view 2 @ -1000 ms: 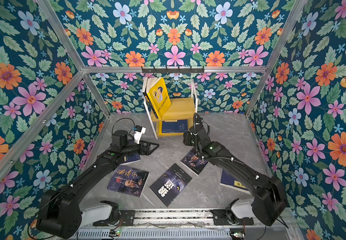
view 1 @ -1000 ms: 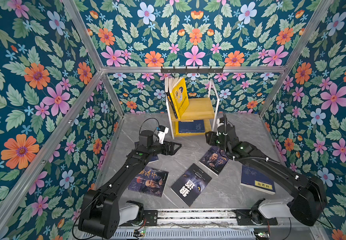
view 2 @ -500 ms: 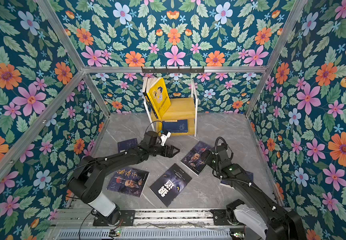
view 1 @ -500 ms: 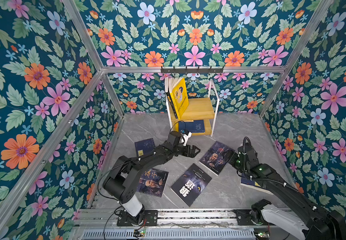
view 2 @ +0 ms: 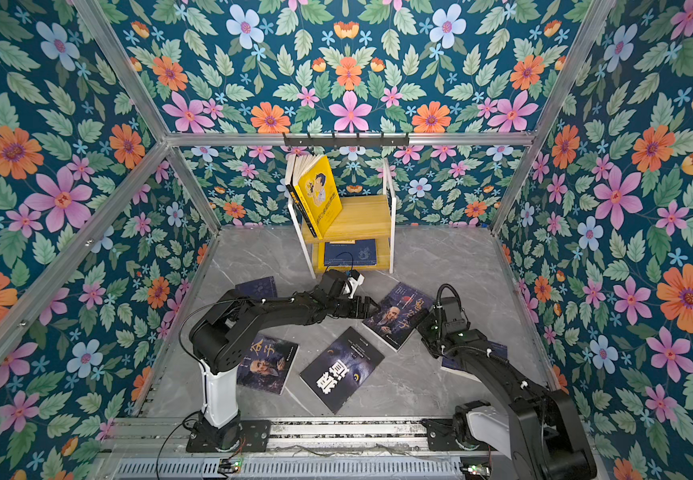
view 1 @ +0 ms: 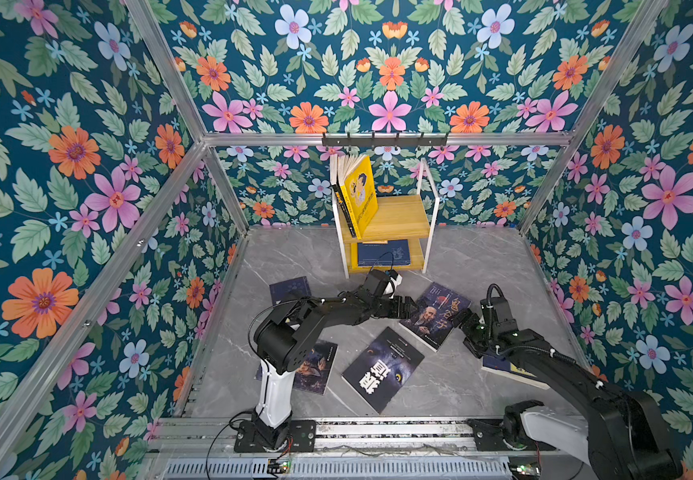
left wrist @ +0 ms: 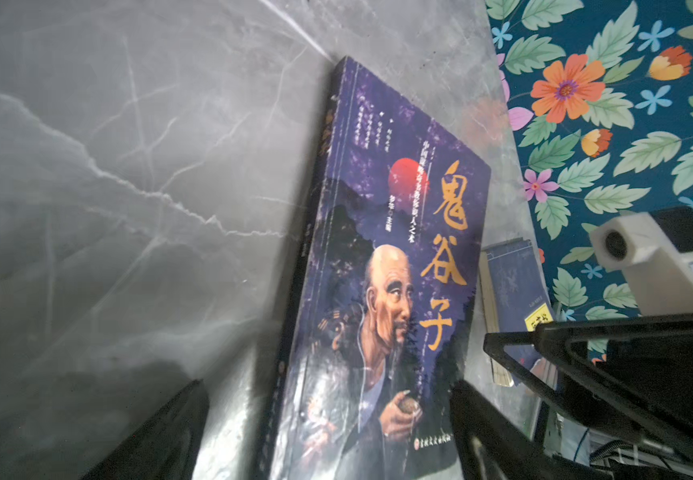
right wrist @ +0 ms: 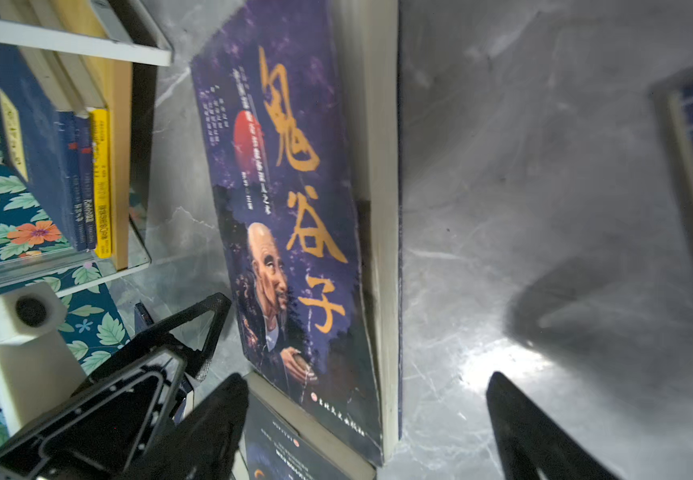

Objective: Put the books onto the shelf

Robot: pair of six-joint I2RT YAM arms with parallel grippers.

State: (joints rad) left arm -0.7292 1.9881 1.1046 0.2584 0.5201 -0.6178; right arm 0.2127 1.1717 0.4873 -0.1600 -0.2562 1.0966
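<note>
Grey marbled desk boxed in by floral wallpaper, seen from above, with two black robot arms reaching across it. The left arm has just swung inward and the right one has pulled back from the shelf: a second ago the left one worked farther left and the right one stood at the shelf front. Now the left gripper and right gripper flank one portrait book lying flat just before the shelf — probably the next book to go up, perhaps by both arms together. Shelf at the back: the upper board holds a yellow cartoon book leaning with others behind it, and the lower board has a navy book lying flat. Four more lie on the desk — a black book, a second portrait book, a left navy paperback and a right navy paperback partly under the right arm. Both sets of jaws stand wide and hold nothing, and each wrist view shows the portrait book between them.
</note>
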